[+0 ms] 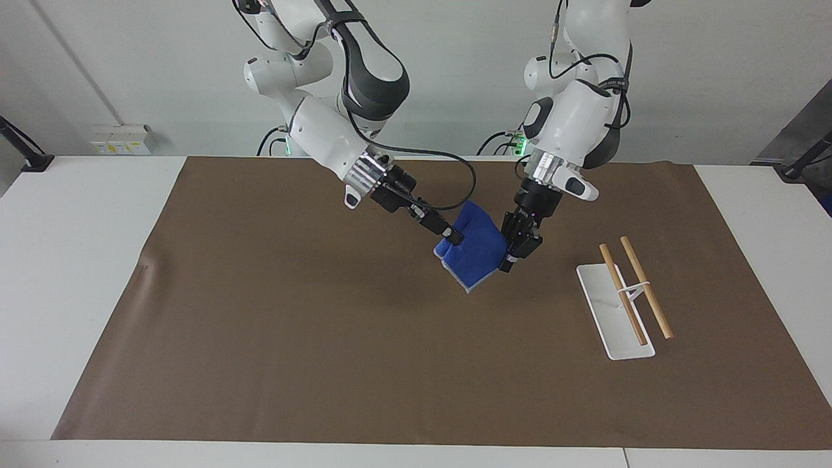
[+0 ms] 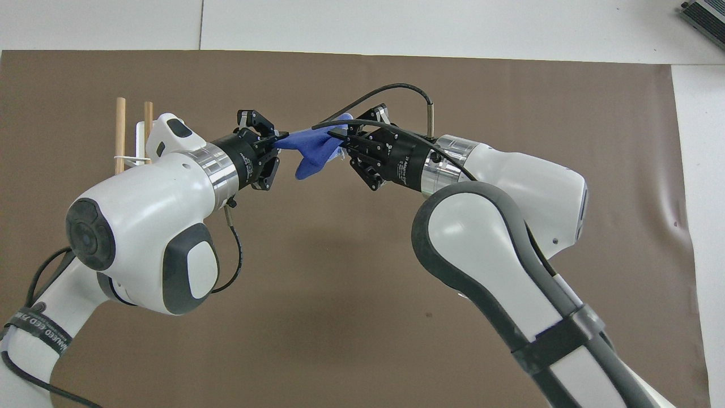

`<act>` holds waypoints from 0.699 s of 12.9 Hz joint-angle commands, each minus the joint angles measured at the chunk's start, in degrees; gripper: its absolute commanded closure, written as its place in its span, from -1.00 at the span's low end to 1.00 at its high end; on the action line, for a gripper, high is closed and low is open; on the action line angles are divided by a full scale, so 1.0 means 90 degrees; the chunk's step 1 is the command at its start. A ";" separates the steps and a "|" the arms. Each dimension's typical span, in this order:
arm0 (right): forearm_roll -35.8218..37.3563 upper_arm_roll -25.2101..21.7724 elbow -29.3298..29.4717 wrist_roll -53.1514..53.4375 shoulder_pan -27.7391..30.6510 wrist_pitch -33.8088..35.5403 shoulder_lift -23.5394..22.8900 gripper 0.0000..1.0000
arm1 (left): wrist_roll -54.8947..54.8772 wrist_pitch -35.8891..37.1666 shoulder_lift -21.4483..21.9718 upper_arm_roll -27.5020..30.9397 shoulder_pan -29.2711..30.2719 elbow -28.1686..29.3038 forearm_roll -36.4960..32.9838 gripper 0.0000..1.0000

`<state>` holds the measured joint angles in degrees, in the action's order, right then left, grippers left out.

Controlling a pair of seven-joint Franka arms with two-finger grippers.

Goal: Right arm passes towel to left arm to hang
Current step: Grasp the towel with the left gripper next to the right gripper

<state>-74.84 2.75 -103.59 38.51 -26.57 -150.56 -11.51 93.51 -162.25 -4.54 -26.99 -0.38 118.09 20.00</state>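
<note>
The folded blue towel (image 1: 479, 252) hangs in the air over the middle of the brown mat, stretched between both grippers. My right gripper (image 1: 454, 236) is shut on the towel's end toward the right arm's end of the table. At the towel's other end my left gripper (image 1: 504, 262) has its fingertips pinched on the cloth. In the overhead view the towel (image 2: 310, 152) spans from the left gripper (image 2: 281, 145) to the right gripper (image 2: 338, 139), and its lower edge droops between them.
A white rack base (image 1: 601, 296) carrying two wooden rods (image 1: 645, 294) stands on the brown mat (image 1: 292, 338) toward the left arm's end of the table. The rods (image 2: 120, 133) show partly beside the left arm's wrist in the overhead view.
</note>
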 commanded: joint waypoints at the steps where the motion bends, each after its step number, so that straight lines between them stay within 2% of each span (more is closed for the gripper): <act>1: -0.0122 0.0027 0.0026 0.0048 0.0032 -0.0077 -0.0020 1.00 | -0.0659 0.0010 -0.0004 0.0030 0.0032 -0.0054 0.0024 1.00; 3: -0.0122 0.0017 0.0026 0.0019 0.0032 -0.0077 -0.0020 1.00 | -0.1450 0.0069 -0.0004 0.0186 0.0032 -0.0084 0.0024 1.00; 4: -0.0093 0.0017 0.0016 -0.0040 0.0042 -0.0077 -0.0020 0.60 | -0.1715 0.0079 -0.0004 0.0273 0.0032 -0.0103 0.0024 1.00; 5: 0.0014 0.0008 -0.0004 -0.0118 0.0051 -0.0087 -0.0020 -0.48 | -0.1824 0.0088 -0.0023 0.0371 0.0032 -0.0181 0.0024 1.00; 6: 0.0083 -0.0002 -0.0071 -0.0409 0.0080 -0.0107 -0.0020 -0.99 | -0.1835 0.0089 -0.0091 0.0478 0.0032 -0.0268 0.0024 1.00; 8: 0.0393 -0.0031 -0.0198 -0.1159 0.0207 -0.0107 -0.0011 -1.00 | -0.1835 0.0108 -0.0189 0.0634 0.0032 -0.0483 0.0014 1.00; 9: 0.0840 -0.0032 -0.0286 -0.1502 0.0304 -0.0116 -0.0001 -1.00 | -0.1835 0.0195 -0.0209 0.0655 0.0042 -0.0523 0.0014 1.00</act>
<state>-71.77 2.26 -104.44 30.22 -25.50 -150.91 -11.75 78.08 -162.12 -4.96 -21.47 -0.24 115.82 19.98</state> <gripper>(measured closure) 0.392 0.978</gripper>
